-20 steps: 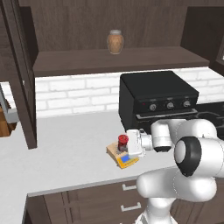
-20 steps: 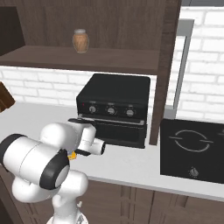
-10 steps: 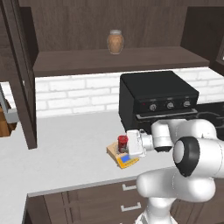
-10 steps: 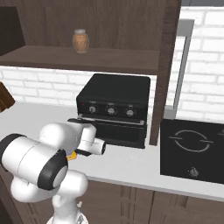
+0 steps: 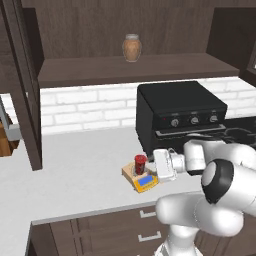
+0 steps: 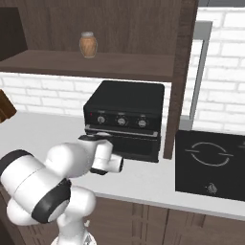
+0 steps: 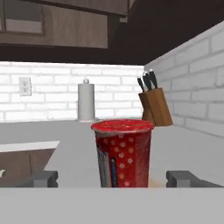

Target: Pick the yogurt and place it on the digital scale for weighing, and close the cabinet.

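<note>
- While the yogurt (image 5: pixel 140 163) stands upright on the tan plate of the scale (image 5: pixel 140 177), the gripper (image 7: pixel 112 178) sits just to its right in the left base view, level with the cup.
- In the hand view the fingertips (image 7: pixel 42 178) stand wide apart on either side of the yogurt (image 7: pixel 123 153), neither touching it: released, holding nothing.
- Scale: flat, yellow-orange, blue display toward the near edge; it lies on the grey counter (image 5: pixel 75 165), just left of the black oven (image 5: pixel 181 115).
- Cabinet (image 5: pixel 135 70): dark brown; its open shelf carries a tan jar (image 5: pixel 131 47) with a grey lid. A door (image 5: pixel 22 85) stands swung out at the left of the left base view.
- Right base view: the oven (image 6: pixel 125 117) is behind the arm, the jar (image 6: pixel 88 44) on the shelf above it, and a black cooktop (image 6: pixel 210 162) lies to the right.
- Hand view, beyond the cup: a knife block (image 7: pixel 155 105) by the brick wall and a paper towel roll (image 7: pixel 86 100) farther off on the counter.
</note>
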Controlling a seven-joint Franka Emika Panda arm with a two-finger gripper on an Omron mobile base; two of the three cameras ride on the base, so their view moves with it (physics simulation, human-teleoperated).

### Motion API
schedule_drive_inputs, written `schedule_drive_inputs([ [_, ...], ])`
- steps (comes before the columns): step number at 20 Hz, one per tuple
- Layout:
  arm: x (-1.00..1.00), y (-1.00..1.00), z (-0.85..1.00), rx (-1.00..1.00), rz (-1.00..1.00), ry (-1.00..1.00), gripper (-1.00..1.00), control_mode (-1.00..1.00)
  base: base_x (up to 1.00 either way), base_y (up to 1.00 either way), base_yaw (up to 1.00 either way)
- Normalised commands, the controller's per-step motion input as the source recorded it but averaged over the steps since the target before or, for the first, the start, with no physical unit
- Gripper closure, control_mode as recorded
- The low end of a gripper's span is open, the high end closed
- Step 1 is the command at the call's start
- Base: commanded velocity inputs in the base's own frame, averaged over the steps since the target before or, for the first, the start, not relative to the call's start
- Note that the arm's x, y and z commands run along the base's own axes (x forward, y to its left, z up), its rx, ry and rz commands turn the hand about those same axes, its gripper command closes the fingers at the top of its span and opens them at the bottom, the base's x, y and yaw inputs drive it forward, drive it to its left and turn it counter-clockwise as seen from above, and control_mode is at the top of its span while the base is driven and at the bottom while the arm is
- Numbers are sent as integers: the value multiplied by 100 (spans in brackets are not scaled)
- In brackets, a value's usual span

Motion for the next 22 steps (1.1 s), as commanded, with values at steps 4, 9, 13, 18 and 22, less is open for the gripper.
schedule_drive_inputs([
  [4, -53, -48, 0, 3, -7, -3, -100, -100, 0, 0, 0],
  [9, -62, -62, 3, 5, -11, -13, -100, -100, 0, 0, 0],
  [13, -51, -63, 64, 9, -5, -30, -100, -100, 0, 0, 0],
  [18, -46, -94, 91, 16, 0, -35, -100, -100, 0, 0, 0],
  [22, -30, -100, 87, 20, 0, -20, -100, -100, 0, 0, 0],
])
